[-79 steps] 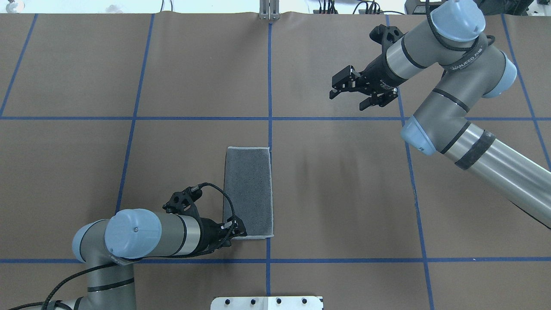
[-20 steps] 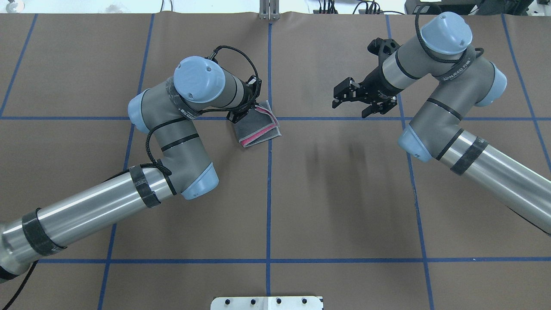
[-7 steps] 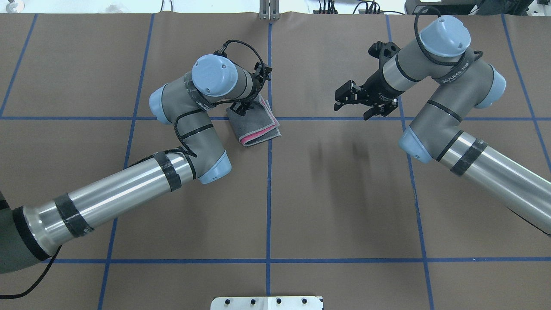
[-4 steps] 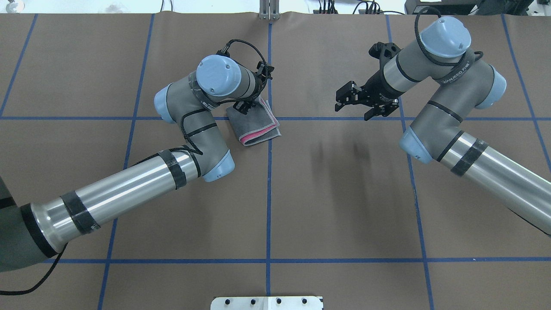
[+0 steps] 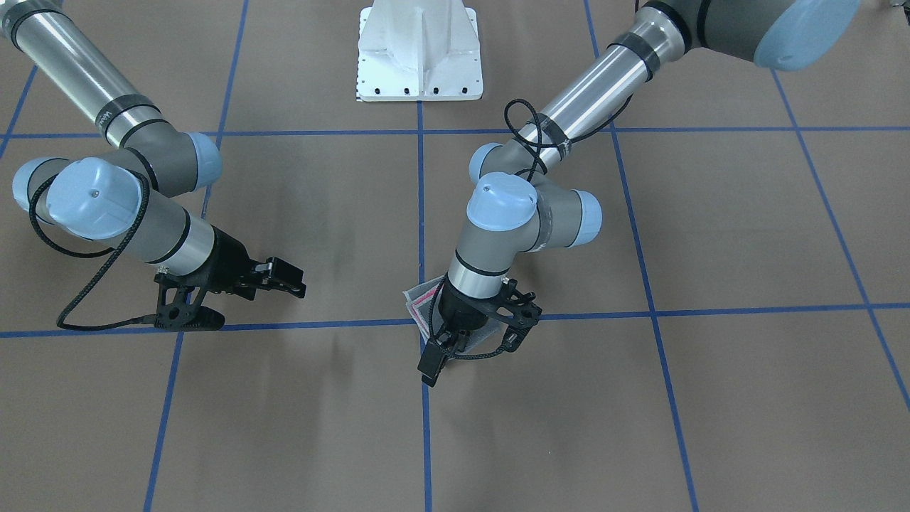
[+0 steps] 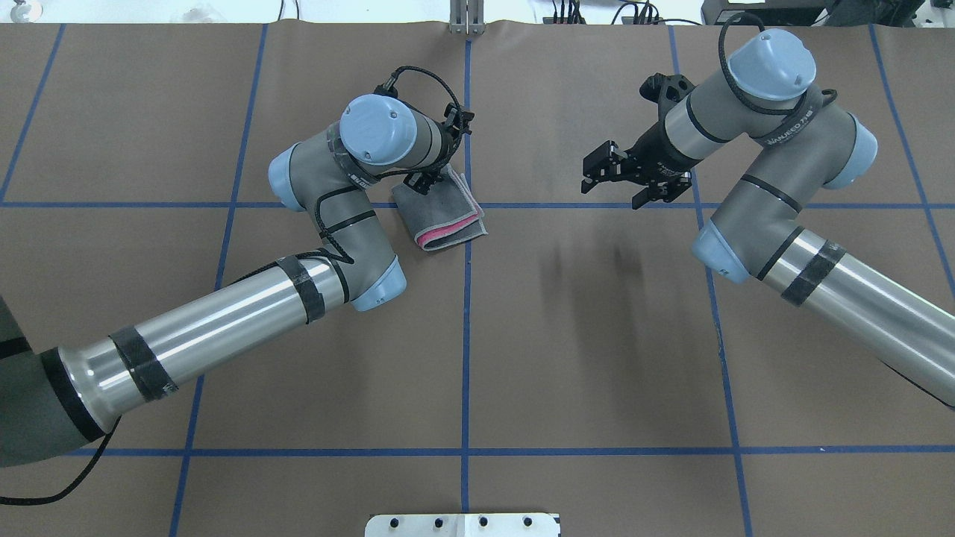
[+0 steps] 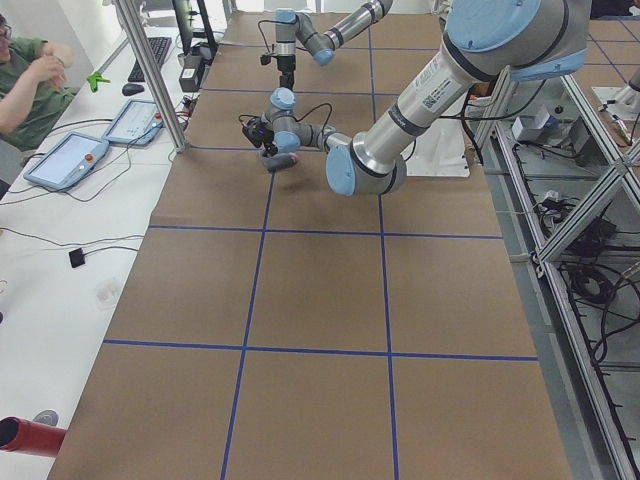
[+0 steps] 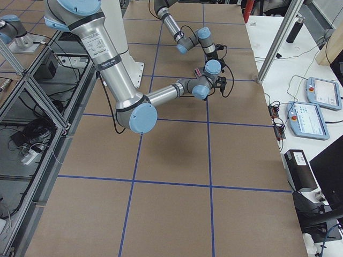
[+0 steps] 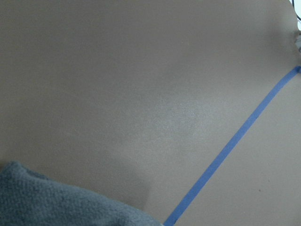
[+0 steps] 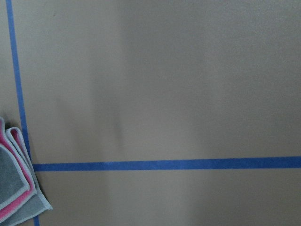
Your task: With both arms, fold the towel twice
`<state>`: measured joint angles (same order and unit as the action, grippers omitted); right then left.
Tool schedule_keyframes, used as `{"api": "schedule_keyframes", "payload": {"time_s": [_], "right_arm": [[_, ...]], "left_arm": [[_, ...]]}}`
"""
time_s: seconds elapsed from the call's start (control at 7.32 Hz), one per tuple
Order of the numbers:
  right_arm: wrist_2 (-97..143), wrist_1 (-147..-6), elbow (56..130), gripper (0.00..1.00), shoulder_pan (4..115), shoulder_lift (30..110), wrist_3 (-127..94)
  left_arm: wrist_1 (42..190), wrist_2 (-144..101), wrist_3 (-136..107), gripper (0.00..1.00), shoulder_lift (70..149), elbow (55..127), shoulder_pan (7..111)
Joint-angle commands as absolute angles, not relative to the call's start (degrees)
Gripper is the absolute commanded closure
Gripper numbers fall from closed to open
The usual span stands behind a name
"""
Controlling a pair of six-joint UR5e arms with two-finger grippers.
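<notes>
Folded towel [image 6: 442,215] on the worktop [image 6: 582,335], far centre, beneath the left claw [image 6: 422,183], which is open. The right claw [image 6: 625,179], spread, hovers well to the towel's right.

a flat brown table covering [image 6: 597,358] is crossed by blue tape lines [image 6: 466,335]. a white side bench [image 7: 60,300] is set alongside it.

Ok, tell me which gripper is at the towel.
The left gripper, over the folded towel's far edge. The right gripper hangs off to the side, clear of it, fingers open.
</notes>
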<state>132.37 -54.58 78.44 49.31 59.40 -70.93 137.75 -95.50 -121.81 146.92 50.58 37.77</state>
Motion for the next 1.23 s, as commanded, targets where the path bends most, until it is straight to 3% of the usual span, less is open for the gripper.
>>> {"api": "schedule_keyframes", "payload": {"time_s": [0.0, 0.27, 0.55, 1.09], "right_arm": [[132.36, -54.58, 78.31, 0.0, 49.31, 59.33, -70.93], [132.36, -54.58, 78.05, 0.0, 49.31, 59.33, -70.93], [132.36, -54.58, 78.05, 0.0, 49.31, 58.98, -70.93], [132.45, -55.72, 78.05, 0.0, 53.42, 59.23, -66.74]], "left_arm": [[137.72, -95.97, -120.25, 0.0, 146.87, 50.8, 38.76], [137.29, -100.95, -119.97, 0.0, 146.6, 52.28, 39.19], [134.23, -107.8, -119.8, 0.0, 143.98, 58.5, 41.29], [132.72, -117.16, -99.14, 0.0, 126.53, 73.96, 51.93]]}}
